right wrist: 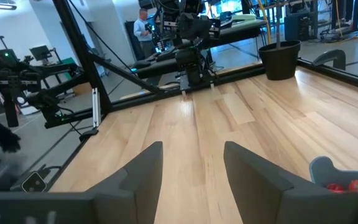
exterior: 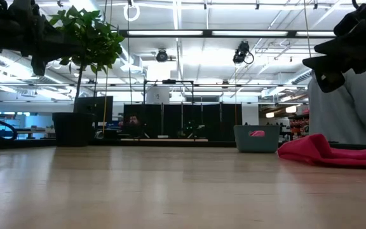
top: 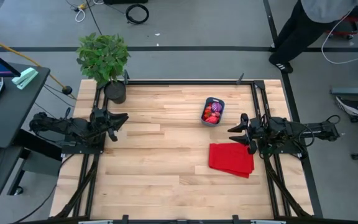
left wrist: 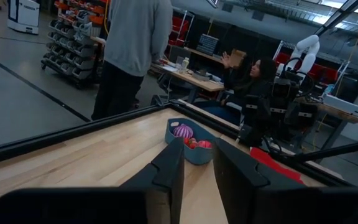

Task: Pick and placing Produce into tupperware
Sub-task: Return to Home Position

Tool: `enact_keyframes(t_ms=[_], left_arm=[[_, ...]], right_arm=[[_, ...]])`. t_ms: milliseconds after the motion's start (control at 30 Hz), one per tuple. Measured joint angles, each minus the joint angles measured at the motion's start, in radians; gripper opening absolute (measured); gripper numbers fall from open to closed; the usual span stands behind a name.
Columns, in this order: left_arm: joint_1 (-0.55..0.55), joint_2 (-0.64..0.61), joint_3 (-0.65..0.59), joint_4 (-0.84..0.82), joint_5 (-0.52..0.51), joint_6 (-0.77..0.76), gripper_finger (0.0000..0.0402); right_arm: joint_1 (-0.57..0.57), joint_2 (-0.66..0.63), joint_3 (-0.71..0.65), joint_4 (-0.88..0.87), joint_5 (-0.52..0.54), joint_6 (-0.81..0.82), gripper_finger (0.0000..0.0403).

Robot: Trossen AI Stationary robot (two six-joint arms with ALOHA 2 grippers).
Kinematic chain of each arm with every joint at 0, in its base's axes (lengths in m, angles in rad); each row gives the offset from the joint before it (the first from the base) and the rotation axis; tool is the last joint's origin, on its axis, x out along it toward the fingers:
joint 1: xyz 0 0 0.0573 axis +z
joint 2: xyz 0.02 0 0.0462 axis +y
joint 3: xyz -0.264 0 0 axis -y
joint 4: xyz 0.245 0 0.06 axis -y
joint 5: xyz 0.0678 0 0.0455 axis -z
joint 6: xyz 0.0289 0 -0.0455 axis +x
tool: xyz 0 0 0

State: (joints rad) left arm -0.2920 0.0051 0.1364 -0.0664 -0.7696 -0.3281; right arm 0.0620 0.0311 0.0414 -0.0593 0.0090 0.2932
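Note:
The blue tupperware [top: 214, 111] stands on the far right part of the table, with the red and pink produce [top: 211, 114] and the striped purple piece inside it. The low view shows the tupperware [exterior: 257, 138] beside the red cloth. The left wrist view shows the tupperware [left wrist: 191, 142] with the produce [left wrist: 183, 131] in it. My left gripper [top: 122, 118] hovers open above the table's left side. My right gripper [top: 235, 130] hovers open near the right edge, just right of the tub. In the wrist views both grippers, left [left wrist: 197, 171] and right [right wrist: 192, 168], hold nothing.
A flat red cloth [top: 231, 159] lies on the table near my right gripper. A dark pot with a green plant [top: 106, 62] stands at the far left corner. A person [left wrist: 132, 50] stands beyond the far right corner. Bare wood [top: 160, 162] fills the middle and near side.

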Motion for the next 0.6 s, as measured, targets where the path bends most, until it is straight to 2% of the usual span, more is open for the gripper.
enact_keyframes(t_ms=[267, 600], left_arm=[[0.0, 0.0, 0.0, 0.0, 0.0, 0.0, 0.008], [0.0, 0.0, 0.0, 0.0, 0.0, 0.0, 0.0091]], right_arm=[[0.0, 0.0, 0.0, 0.0, 0.0, 0.0, 0.018], [0.0, 0.001, 0.0, 0.0, 0.0, 0.0, 0.018]])
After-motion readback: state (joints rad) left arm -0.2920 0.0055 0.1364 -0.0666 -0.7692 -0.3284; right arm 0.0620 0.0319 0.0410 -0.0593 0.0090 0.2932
